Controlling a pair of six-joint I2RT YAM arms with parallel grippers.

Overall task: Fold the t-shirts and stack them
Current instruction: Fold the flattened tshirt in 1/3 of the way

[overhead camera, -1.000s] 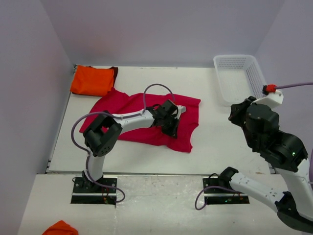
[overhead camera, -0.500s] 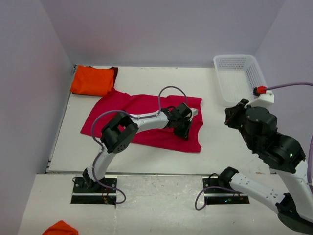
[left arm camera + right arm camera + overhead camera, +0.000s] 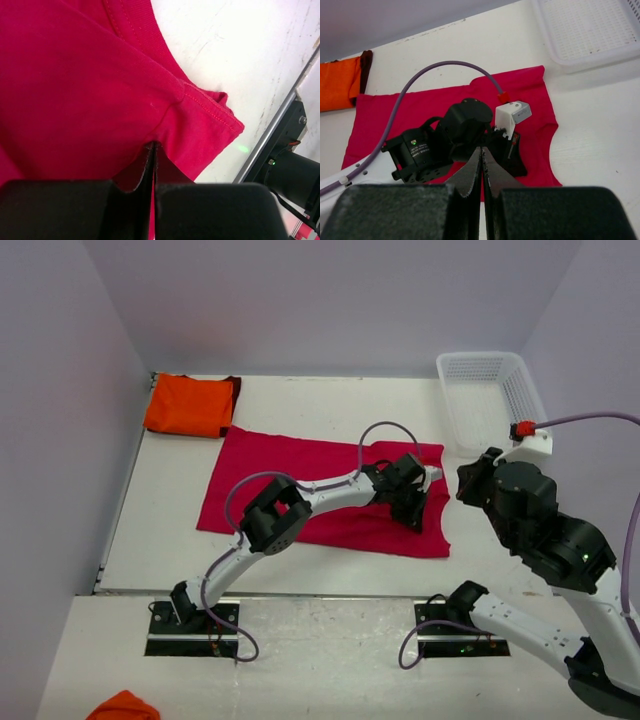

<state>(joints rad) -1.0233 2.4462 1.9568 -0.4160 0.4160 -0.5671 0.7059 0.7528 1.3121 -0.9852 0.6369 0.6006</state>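
The crimson-pink t-shirt (image 3: 290,475) lies spread flat across the middle of the table. My left gripper (image 3: 415,512) reaches far right and is shut on the shirt's right edge near the neckline. The left wrist view shows the jaws (image 3: 153,147) pinching a fold of the crimson cloth (image 3: 75,75). The orange t-shirt (image 3: 188,405) with its dark maroon edge lies folded at the back left corner. My right gripper (image 3: 470,480) hangs above the shirt's right end, shut and empty (image 3: 481,150), looking down on the left wrist (image 3: 465,125) and the crimson shirt (image 3: 385,120).
A white lattice basket (image 3: 478,357) stands at the back right, also in the right wrist view (image 3: 585,62). A metal rail (image 3: 272,130) runs along the table's near edge. An orange cloth (image 3: 122,706) lies off the table at the bottom left.
My left gripper has moved right with the crimson shirt's edge in it, dragging the shirt rightward and drawing it out flatter. The right arm has shifted slightly left.
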